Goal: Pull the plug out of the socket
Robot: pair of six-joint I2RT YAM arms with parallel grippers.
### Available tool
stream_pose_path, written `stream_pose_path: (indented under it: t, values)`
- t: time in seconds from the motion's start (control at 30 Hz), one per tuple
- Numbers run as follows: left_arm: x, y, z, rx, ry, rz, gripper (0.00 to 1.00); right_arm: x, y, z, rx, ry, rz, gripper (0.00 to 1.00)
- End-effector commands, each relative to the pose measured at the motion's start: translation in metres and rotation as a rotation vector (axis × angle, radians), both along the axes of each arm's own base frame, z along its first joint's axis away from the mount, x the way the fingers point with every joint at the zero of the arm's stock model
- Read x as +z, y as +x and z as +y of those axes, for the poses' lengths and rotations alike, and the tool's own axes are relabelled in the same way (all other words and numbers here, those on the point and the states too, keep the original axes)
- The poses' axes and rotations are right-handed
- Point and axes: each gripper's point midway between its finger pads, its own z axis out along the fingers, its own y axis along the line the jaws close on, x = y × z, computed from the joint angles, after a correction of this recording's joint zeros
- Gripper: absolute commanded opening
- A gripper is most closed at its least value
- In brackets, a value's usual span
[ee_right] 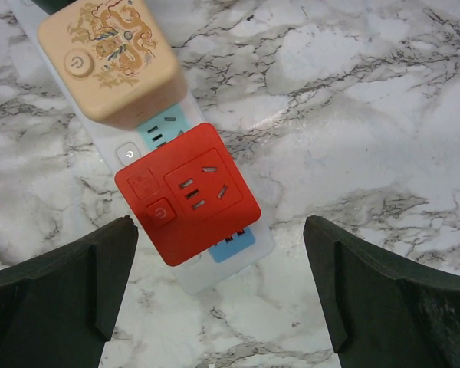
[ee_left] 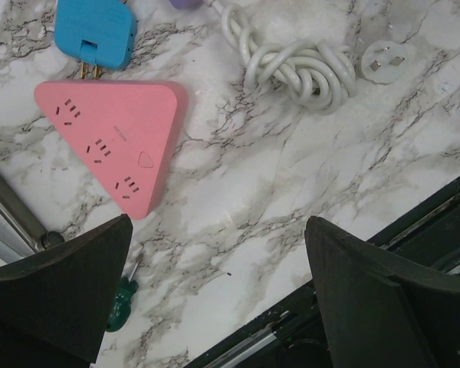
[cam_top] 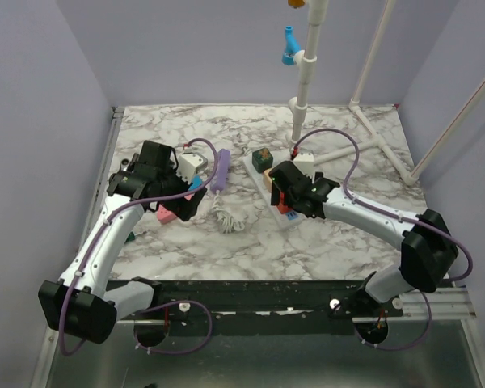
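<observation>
The socket is a long white power strip [ee_right: 238, 253] with blue outlets, lying slantwise on the marble table; it also shows in the top view [cam_top: 293, 220]. A red square plug [ee_right: 188, 192] sits in its near end, also seen from above [cam_top: 282, 202]. A beige cube plug [ee_right: 111, 61] sits beside it, farther along the strip. My right gripper [ee_right: 218, 299] is open and hovers just above the strip's near end, with the red plug a little ahead of the gap between the fingers. My left gripper [ee_left: 218, 291] is open and empty above bare table.
A pink triangular socket [ee_left: 115, 142], a blue adapter [ee_left: 96, 34], a coiled white cord [ee_left: 299, 69] and a green screwdriver [ee_left: 123, 303] lie under the left arm. A purple bar [cam_top: 220, 170] lies left of the strip. White pipes [cam_top: 307, 73] stand at the back.
</observation>
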Motion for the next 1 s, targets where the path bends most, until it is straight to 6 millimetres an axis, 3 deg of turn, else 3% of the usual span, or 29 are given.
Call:
stream_pose_path:
  t: [0.0,0.43,0.6,0.8,0.97]
  values:
    - [0.004,-0.002,-0.005,0.004,-0.035,0.011,0.99,-0.008,0.006,-0.005,0.003,-0.052,-0.016,1.00]
    - [0.005,-0.002,-0.004,0.001,-0.037,-0.007,0.98,-0.031,0.026,0.018,0.123,0.006,0.037,1.00]
    - [0.005,-0.001,-0.003,0.007,-0.034,-0.012,0.98,-0.043,0.025,0.031,0.177,0.045,0.074,1.00]
    - [0.008,-0.001,-0.002,0.041,-0.043,-0.022,0.98,-0.050,0.014,0.047,0.222,0.118,0.142,0.76]
    - [0.009,-0.001,-0.001,0.053,-0.046,-0.037,0.98,-0.056,0.001,0.038,0.216,0.106,0.170,0.61]
